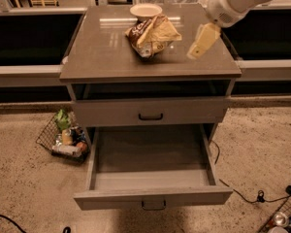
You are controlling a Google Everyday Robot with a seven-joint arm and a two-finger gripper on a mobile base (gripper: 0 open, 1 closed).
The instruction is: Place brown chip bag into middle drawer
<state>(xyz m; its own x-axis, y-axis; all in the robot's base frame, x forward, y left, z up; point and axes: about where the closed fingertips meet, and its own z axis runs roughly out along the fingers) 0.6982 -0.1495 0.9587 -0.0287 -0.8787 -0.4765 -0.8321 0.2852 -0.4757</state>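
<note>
The brown chip bag lies crumpled on the grey cabinet top, just in front of a small cream bowl. The middle drawer is pulled out below, and nothing shows inside it. My gripper hangs from the white arm at the upper right. It is above the right part of the cabinet top, a short way right of the bag and not touching it. It holds nothing that I can see.
A closed drawer front with a black curved handle sits above the open drawer. A wire basket of items stands on the floor at the left. A cable and another wire basket lie at the lower right.
</note>
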